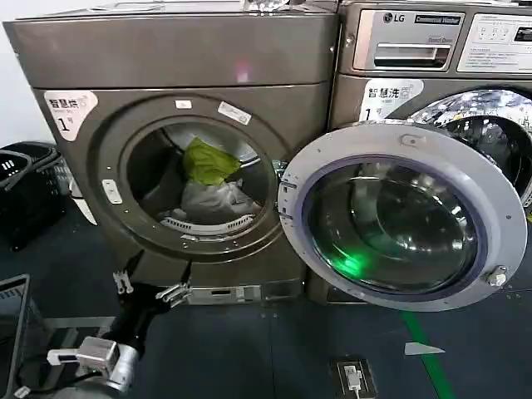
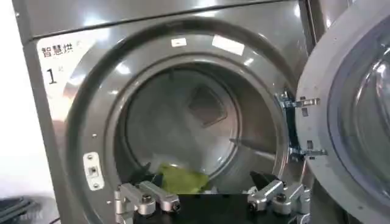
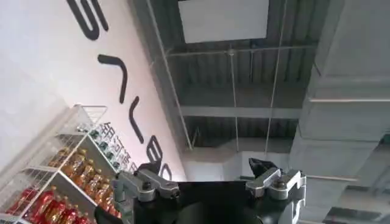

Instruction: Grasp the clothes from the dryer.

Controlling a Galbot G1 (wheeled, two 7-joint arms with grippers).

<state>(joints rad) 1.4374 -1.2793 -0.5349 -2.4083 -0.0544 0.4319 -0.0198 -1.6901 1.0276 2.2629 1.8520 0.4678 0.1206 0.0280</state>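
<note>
My left tool [image 1: 151, 287] hangs spread below the grey dryer's round opening [image 1: 199, 179], where yellow-green and white clothes [image 1: 209, 179] sit against the drum's lower rim, so I risk clipping that rim.

Lime-green and white clothes [image 1: 209, 179], grey-bronze dryer [image 1: 166, 66]
</note>
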